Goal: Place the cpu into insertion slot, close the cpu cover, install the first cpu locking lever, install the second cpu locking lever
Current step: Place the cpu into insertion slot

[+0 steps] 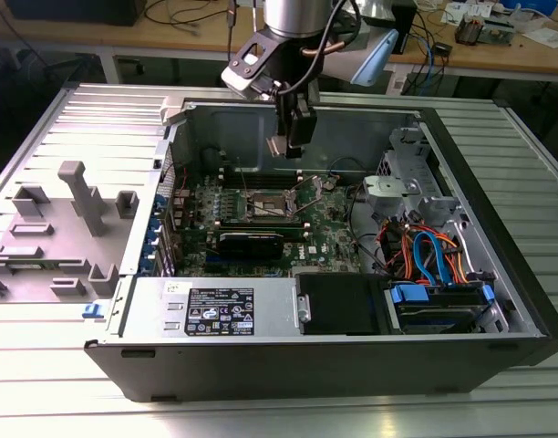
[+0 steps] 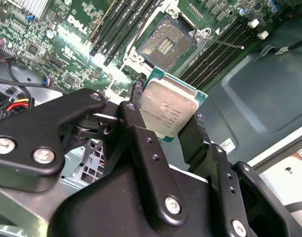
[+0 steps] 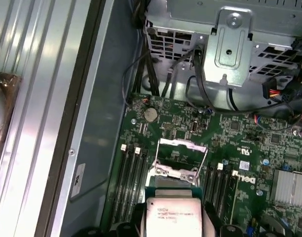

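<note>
So, the fingers (image 2: 141, 143) are clamped on the cpu (image 2: 168, 106), one black finger on each of two opposite edges, and the dull metal top shows in both wrist views. In the exterior view the arm (image 1: 293, 36) hangs over the open computer case (image 1: 261, 365), which sits on the ribbed metal bench (image 1: 78, 119). The chip is up in the air above the green board (image 1: 334, 239), not touching anything down there.

The insertion slot (image 2: 165, 45) is bare, contact field showing, nothing seated in it. The cpu cover (image 3: 182, 143) looks swung up off the slot, hinged at one edge, with its square window plain to see in the first wrist view. A thin wire lever (image 2: 225, 44) sticks out just beside the slot. Some grey fixture blocks (image 1: 78, 196) sit on the bench on the exterior view's left, well apart from the case's inside.
</note>
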Robot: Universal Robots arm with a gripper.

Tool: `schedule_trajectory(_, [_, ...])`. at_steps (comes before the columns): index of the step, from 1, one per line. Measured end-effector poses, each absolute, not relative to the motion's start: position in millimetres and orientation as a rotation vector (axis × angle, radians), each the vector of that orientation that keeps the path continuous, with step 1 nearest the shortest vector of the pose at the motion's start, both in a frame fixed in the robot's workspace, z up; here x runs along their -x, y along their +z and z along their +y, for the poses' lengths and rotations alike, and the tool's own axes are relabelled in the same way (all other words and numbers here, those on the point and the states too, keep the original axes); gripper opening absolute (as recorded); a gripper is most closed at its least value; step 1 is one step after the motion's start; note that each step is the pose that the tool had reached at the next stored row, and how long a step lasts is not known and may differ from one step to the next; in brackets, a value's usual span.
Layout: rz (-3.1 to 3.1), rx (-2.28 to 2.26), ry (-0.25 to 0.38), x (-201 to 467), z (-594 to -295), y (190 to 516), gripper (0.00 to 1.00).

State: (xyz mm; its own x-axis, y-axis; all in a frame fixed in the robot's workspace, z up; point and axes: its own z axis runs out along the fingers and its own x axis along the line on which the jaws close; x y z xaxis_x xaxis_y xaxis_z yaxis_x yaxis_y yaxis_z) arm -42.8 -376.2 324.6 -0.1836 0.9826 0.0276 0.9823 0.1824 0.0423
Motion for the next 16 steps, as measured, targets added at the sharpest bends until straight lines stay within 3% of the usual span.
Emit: schedule_trajectory(16, [2.297, -2.138, 0.063, 50.0, -376.2, 302.1, 0.54])
